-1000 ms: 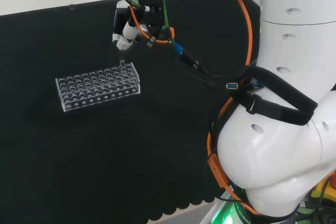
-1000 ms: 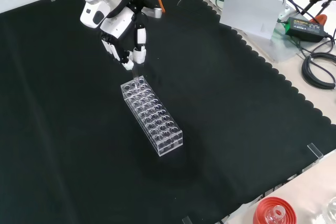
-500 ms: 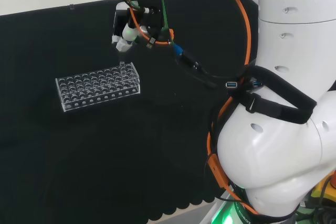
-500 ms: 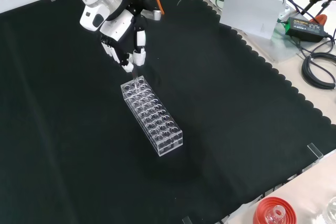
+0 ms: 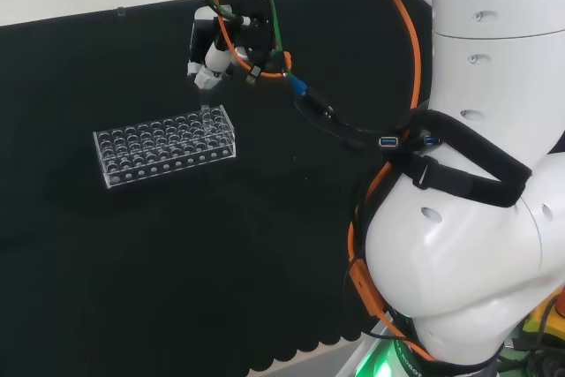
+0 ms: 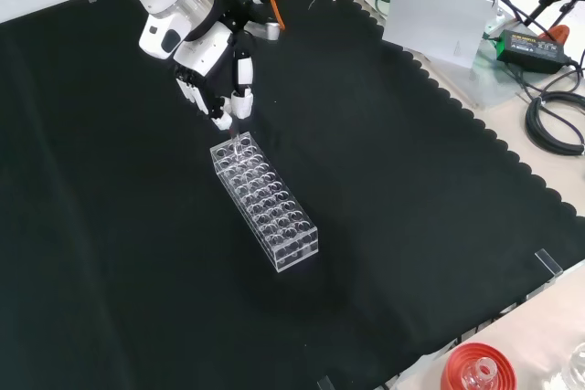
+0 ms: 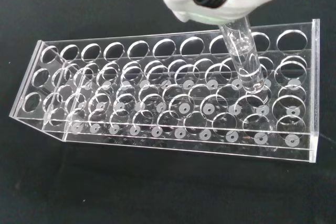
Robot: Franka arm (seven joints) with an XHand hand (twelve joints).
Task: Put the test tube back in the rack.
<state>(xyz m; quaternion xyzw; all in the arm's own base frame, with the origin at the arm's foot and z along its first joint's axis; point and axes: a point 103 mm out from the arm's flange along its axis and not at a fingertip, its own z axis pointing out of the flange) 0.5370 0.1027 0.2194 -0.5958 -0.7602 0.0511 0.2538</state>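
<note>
Clear plastic test-tube rack (image 6: 264,204) near mid-cloth on black cloth (image 6: 411,180), test tube (image 7: 243,59) upright, lower end in a hole at rack's end nearest the arm, hand (image 6: 217,70) directly above, fingers curled pinching tube's top, red ribbed stand (image 6: 475,370) at bench's near right corner in front view

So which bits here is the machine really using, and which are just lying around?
In use:
- black and white hand
- clear glass test tube
- clear plastic rack

Lying about:
- red ribbed ring stand
- black coiled cables
- grey sheet
</note>
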